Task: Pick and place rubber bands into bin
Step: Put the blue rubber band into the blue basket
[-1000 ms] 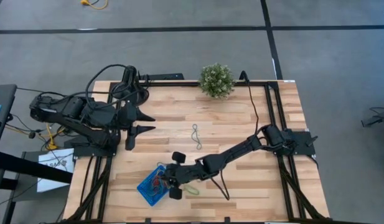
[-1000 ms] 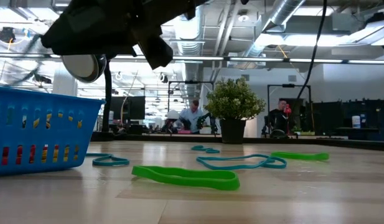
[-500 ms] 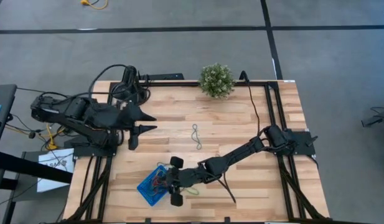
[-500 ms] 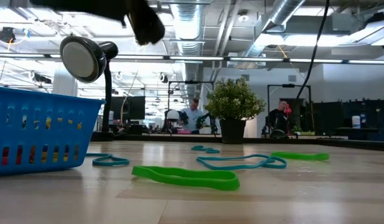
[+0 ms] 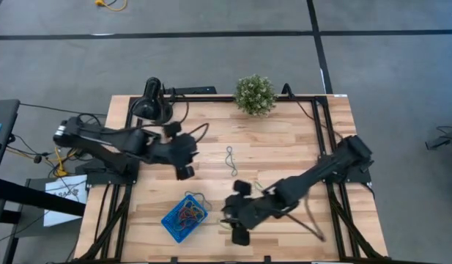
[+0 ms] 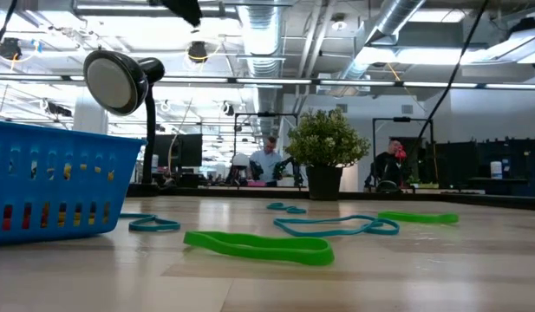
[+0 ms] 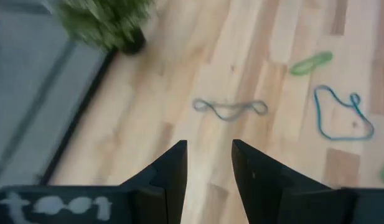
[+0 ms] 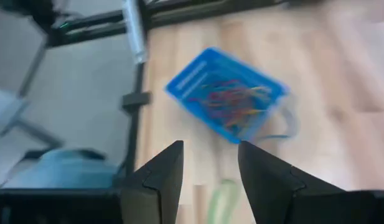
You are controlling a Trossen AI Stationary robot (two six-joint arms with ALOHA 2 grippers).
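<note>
- High view: my right gripper, released and empty, has pulled away from the blue bin, where coloured rubber bands lie.
- Left gripper, parted, has advanced toward the grey band on the surface.

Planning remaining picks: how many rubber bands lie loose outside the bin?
5: a teal band beside the bin, a bright green band nearest the low camera, a long teal loop, a green band beside it, a grey-blue band near the plant. Others may be hidden.
</note>
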